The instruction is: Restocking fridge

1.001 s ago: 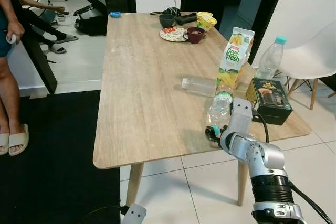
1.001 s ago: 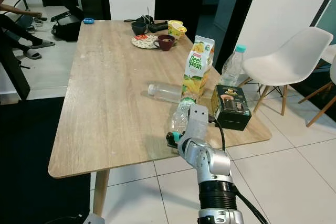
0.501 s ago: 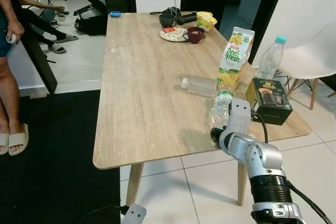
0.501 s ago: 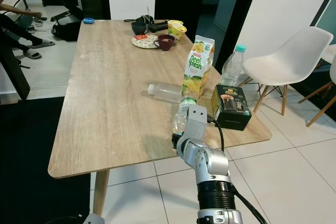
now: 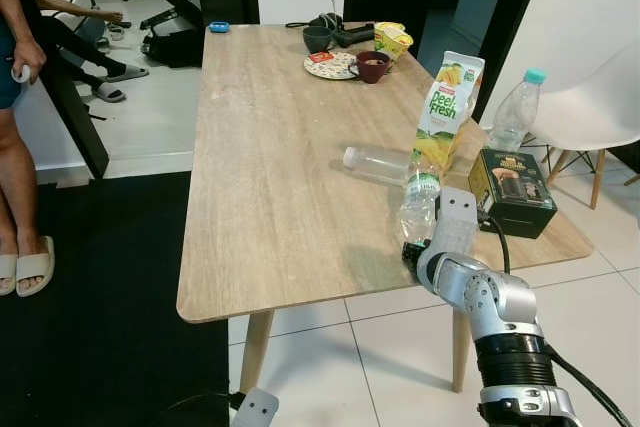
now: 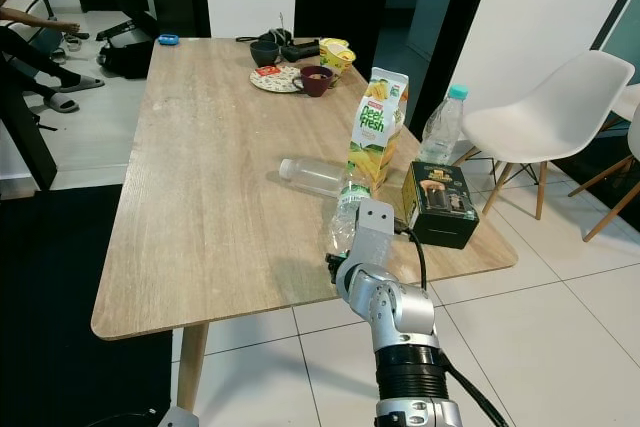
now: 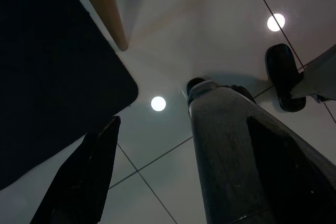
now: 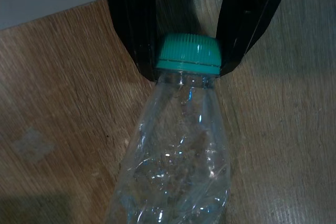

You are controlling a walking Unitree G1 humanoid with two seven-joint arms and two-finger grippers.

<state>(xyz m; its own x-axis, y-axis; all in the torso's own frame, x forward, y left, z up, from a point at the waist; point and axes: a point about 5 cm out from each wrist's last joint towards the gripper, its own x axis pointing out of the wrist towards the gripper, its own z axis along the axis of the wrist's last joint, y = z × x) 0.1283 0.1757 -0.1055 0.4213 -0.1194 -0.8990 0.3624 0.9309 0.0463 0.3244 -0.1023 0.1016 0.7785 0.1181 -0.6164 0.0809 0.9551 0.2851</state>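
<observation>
right now the right gripper (image 8: 186, 51) has its fingers pinched on the green cap of the bottle (image 5: 417, 215) lying near the table (image 5: 270, 177) edge; better squeeze firmly and lift slowly, since caps slip. left gripper (image 7: 157, 177) hangs spread apart.

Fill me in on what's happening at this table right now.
The robot's right tool is closed on the green cap of a clear plastic bottle lying near the wooden table's front edge. A juice carton, a second lying bottle, an upright bottle and a dark box wait nearby. The left arm hangs idle.
</observation>
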